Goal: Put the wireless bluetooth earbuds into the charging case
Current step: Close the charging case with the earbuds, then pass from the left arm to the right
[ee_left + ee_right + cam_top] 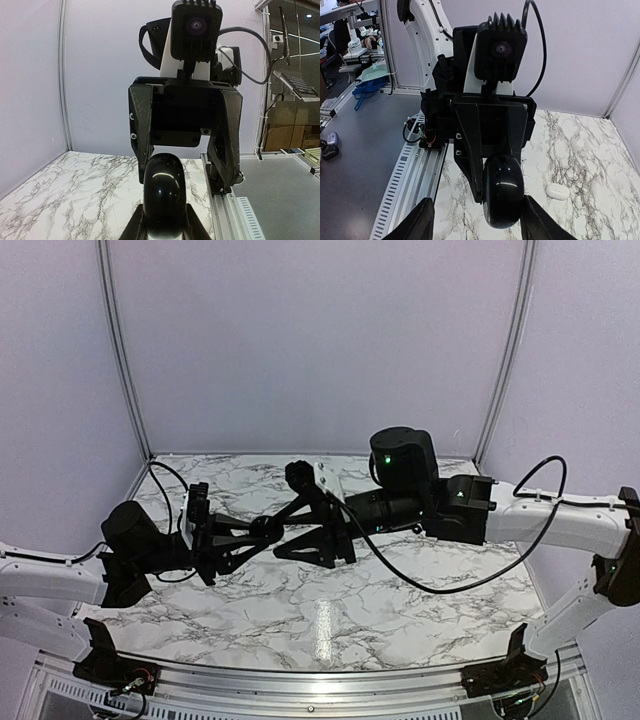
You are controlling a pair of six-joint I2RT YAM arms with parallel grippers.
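The left gripper (164,226) pinched a glossy black charging case (164,190) between its fingers, above the marble table (585,150). Facing it, the right gripper (481,223) held its fingers (422,222) spread close before the case. A small white pod (558,191) lay on the marble.

The top camera sits high behind the left arm (50,580) and right arm (560,515). It looks forward and down over the marble table (300,620) to the back wall (320,340), taking in the whole scene from a distance. The wrist views face each other, level and very close. The left view looks rightward at the right wrist camera (196,25), and the right view looks leftward at the left wrist camera (501,50). Both show the same glossy black case (162,192) between them, with marble below.
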